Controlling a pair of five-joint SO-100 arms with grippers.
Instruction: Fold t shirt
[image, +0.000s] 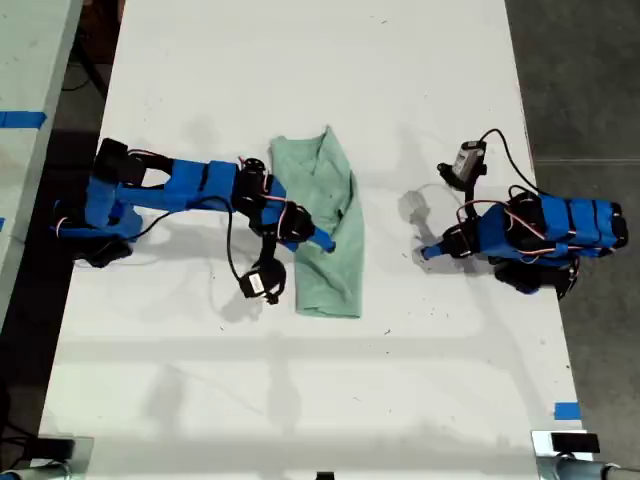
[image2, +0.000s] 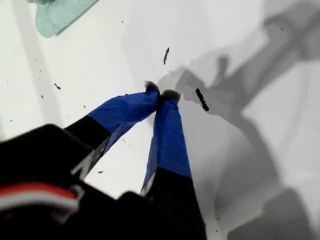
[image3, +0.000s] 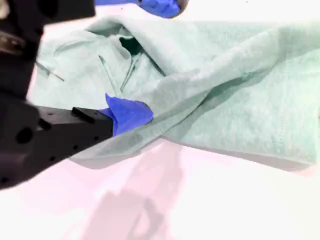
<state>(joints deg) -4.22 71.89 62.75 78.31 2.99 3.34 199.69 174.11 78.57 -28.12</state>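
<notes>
The pale mint-green t shirt (image: 322, 175) lies partly folded lengthwise near the middle of the white table (image: 300, 60). My second gripper (image: 318, 240) reaches in from the exterior view's left and rests on the shirt's middle. In the second wrist view it (image3: 145, 60) is open, with one blue fingertip (image3: 127, 115) pressed on a fold of the shirt (image3: 240, 100) and the other held well above. My first gripper (image: 422, 252) sits at the exterior view's right, low over bare table, apart from the shirt. Its blue tips (image2: 160, 92) are shut on nothing, with a corner of the shirt (image2: 60, 15) some way off.
Dark floor runs along the table edge (image: 525, 150) at the exterior view's right. A second light surface with blue tape (image: 22, 120) stands at that view's left. A blue tape mark (image: 567, 410) sits near the table's lower right corner in that view. Small dark specks (image2: 201, 100) dot the tabletop.
</notes>
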